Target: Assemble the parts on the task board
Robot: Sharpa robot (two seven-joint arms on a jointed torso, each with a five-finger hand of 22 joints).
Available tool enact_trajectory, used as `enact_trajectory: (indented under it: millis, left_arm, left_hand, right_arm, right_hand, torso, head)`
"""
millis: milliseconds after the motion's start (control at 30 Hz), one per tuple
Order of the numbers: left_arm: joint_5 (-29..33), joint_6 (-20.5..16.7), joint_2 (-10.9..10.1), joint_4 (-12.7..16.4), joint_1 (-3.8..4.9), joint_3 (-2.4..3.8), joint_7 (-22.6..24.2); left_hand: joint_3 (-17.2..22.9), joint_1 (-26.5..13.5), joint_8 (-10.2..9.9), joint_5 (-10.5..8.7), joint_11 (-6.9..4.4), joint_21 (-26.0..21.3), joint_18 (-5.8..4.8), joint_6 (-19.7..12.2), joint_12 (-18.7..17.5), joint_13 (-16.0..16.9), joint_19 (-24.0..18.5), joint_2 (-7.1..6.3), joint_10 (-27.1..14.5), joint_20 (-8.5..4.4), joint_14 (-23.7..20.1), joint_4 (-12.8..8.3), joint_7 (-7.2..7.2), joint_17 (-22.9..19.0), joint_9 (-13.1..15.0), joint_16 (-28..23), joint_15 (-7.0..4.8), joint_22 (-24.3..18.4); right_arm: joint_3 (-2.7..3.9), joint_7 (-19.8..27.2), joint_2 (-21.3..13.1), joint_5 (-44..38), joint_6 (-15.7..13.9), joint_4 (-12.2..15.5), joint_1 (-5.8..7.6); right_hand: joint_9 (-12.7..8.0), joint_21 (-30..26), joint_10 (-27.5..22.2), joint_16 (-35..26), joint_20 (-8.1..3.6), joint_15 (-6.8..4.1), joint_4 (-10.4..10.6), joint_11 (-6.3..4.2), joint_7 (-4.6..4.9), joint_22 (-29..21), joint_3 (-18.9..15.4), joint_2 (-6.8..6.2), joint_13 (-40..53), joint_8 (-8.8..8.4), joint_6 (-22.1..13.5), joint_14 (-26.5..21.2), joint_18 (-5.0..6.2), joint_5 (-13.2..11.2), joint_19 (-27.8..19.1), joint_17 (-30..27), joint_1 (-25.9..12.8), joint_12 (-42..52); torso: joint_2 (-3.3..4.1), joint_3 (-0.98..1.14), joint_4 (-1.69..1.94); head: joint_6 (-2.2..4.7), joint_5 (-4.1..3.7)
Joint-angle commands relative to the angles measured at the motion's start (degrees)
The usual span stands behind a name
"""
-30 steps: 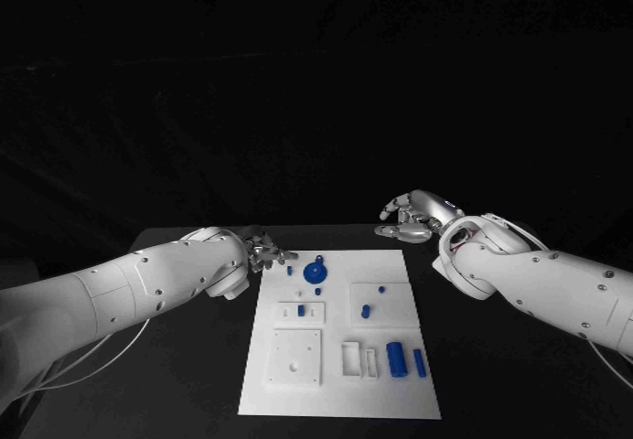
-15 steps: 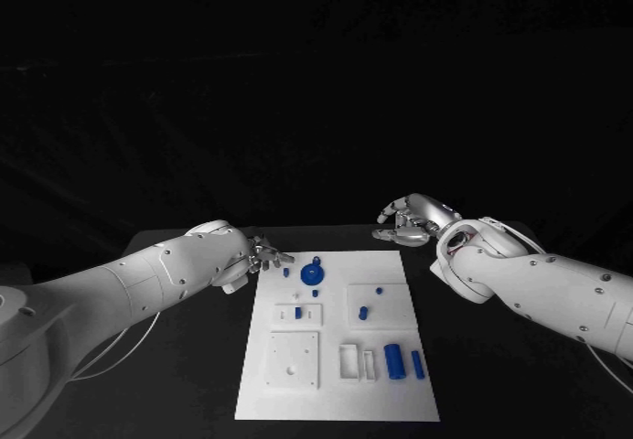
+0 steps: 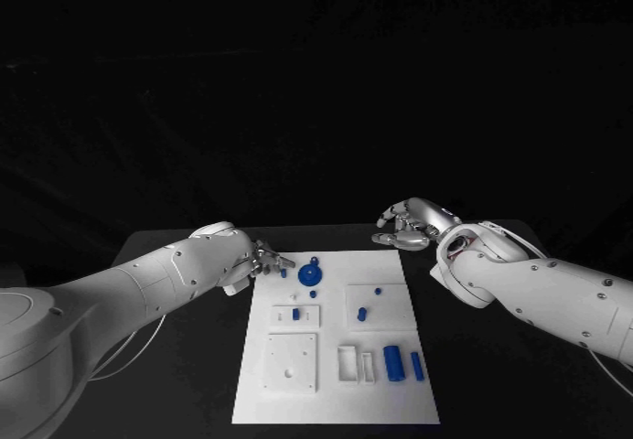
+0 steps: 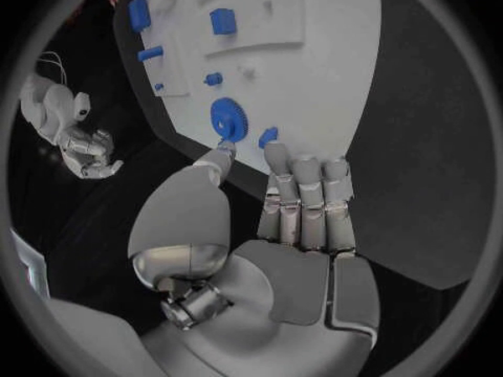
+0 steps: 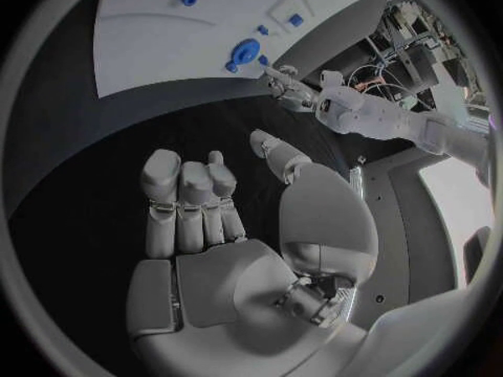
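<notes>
The black table (image 3: 178,366) carries the white task board (image 3: 337,402).

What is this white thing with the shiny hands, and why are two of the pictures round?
It is a robot with two white arms, and each ends in a silver hand. One picture comes from a camera on its head, looking down at a black table. The two round pictures come from small cameras on its wrists, just behind each hand, so the hand looks very big there.

On the table lies a white task board with small blue parts on it, such as a round blue gear and a blue cylinder.

The left hand reaches over the board's far corner, its fingertips close to a little blue peg. The right hand is off the board over the table. Neither hand holds anything.
</notes>
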Motion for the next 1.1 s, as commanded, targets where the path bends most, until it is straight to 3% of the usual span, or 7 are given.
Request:
enact_trajectory:
  millis: [33,300,567,600,633,667,1100]
  left_arm:
    - [-0.25,1.51,0.42,-0.71,-0.21,-0.01,0.56]
    - [-0.25,1.06,0.54,-1.63,-0.61,-0.02,0.74]
    - [-0.25,1.57,0.79,-2.16,-0.61,-0.02,1.00]
    - [-0.24,1.57,0.82,-2.21,-0.64,-0.03,1.02]
    - [-0.23,1.57,0.85,-2.24,-0.67,-0.03,1.07]
    - [-0.23,1.52,0.87,-2.26,-0.71,-0.03,1.11]
    - [1.48,1.48,1.09,-3.26,-0.78,-0.01,1.98]
  left_hand:
    - [-0.63,0.75,-0.36,0.34,-0.13,-0.20,-0.63,-0.40,-0.17,-0.04,-0.43,0.30,-0.45,-6.96,-0.56,0.02,-0.07,-0.10,-0.10,0.28,-0.02,0.09]
    - [-2.29,2.43,-0.39,0.54,-0.08,-0.37,-0.75,-0.61,-0.03,-0.07,-0.50,1.25,-0.59,-7.02,-0.73,0.76,-0.01,-0.26,-0.24,0.49,0.02,0.32]
    - [-4.12,4.66,-0.24,0.70,-0.12,-0.56,-0.83,-0.47,0.09,-0.16,-0.45,2.31,-0.61,-7.11,-0.79,1.70,-0.06,-0.47,-0.37,0.69,-0.02,0.57]
    - [-4.32,5.07,-0.23,0.72,-0.12,-0.58,-0.83,-0.47,0.10,-0.18,-0.45,2.57,-0.61,-7.12,-0.81,1.75,-0.07,-0.50,-0.39,0.71,-0.02,0.60]
    - [-4.65,5.83,-0.24,0.78,-0.12,-0.60,-0.86,-0.51,0.13,-0.20,-0.45,3.06,-0.61,-7.13,-0.81,1.68,-0.04,-0.54,-0.43,0.75,-0.02,0.68]
    - [-4.90,6.20,-0.24,0.83,-0.08,-0.63,-0.88,-0.52,0.14,-0.21,-0.46,3.34,-0.61,-7.13,-0.83,1.71,-0.07,-0.57,-0.45,0.78,-0.02,0.71]
    - [-7.94,10.99,-0.33,1.22,-0.01,-1.11,-1.14,-0.55,0.06,-0.56,-0.59,6.49,-0.63,-7.10,-1.04,2.54,0.07,-1.00,-0.92,0.90,0.09,1.16]
  right_arm:
    - [0.06,0.46,-0.08,-0.09,0.13,0.25,-0.01]
    - [0.13,0.39,-0.40,-0.09,0.10,0.54,0.00]
    - [0.16,0.39,-0.30,-0.09,0.11,0.59,0.00]
    - [0.16,0.39,-0.27,-0.09,0.11,0.59,0.00]
    - [0.16,0.39,-0.26,-0.09,0.11,0.59,0.00]
    - [0.17,0.39,-0.26,-0.09,0.10,0.58,0.00]
    - [0.17,0.31,-0.16,-0.12,0.20,0.41,0.00]
  right_hand:
    - [0.00,-0.34,-3.03,-0.40,-0.20,0.08,0.00,1.01,0.53,0.08,-0.20,-0.03,-0.05,-0.06,0.19,0.32,6.76,0.39,-0.01,0.07,-0.20,0.19]
    - [0.00,-0.35,-3.03,-0.40,-0.21,0.09,0.01,1.02,0.53,0.09,-0.21,-0.03,-0.07,-0.07,0.19,0.33,6.76,0.42,0.00,0.08,-0.18,0.20]
    - [0.01,-0.35,-3.03,-0.41,-0.22,0.09,0.02,1.02,0.53,0.09,-0.21,-0.02,-0.08,-0.06,0.21,0.34,6.76,0.44,0.00,0.09,-0.14,0.22]
    - [0.01,-0.35,-3.03,-0.41,-0.22,0.09,0.02,1.02,0.53,0.09,-0.21,-0.02,-0.08,-0.06,0.21,0.34,6.76,0.44,0.00,0.09,-0.14,0.22]
    - [0.01,-0.35,-3.03,-0.41,-0.22,0.09,0.02,1.02,0.53,0.10,-0.21,-0.02,-0.09,-0.06,0.21,0.34,6.76,0.44,0.00,0.09,-0.14,0.22]
    - [0.01,-0.35,-3.03,-0.41,-0.22,0.09,0.02,1.02,0.53,0.10,-0.21,-0.02,-0.09,-0.06,0.21,0.34,6.76,0.44,0.01,0.09,-0.13,0.22]
    - [0.03,-0.36,-3.02,-0.41,-0.24,0.09,0.01,1.02,0.53,0.10,-0.20,0.00,-0.11,-0.05,0.24,0.35,6.76,0.45,0.02,0.11,-0.06,0.24]
  torso:
    - [0.25,0.03,-0.05]
    - [0.64,-0.01,-0.21]
    - [0.61,-0.02,-0.10]
    - [0.61,-0.07,-0.04]
    - [0.56,-0.34,0.32]
    - [0.55,-0.48,0.49]
    - [0.54,-0.45,0.49]
  head:
    - [0.01,-0.08]
    - [0.12,-0.19]
    - [0.09,-0.32]
    - [0.12,-0.40]
    - [0.04,-0.78]
    - [0.03,-0.93]
    - [-0.03,-1.04]
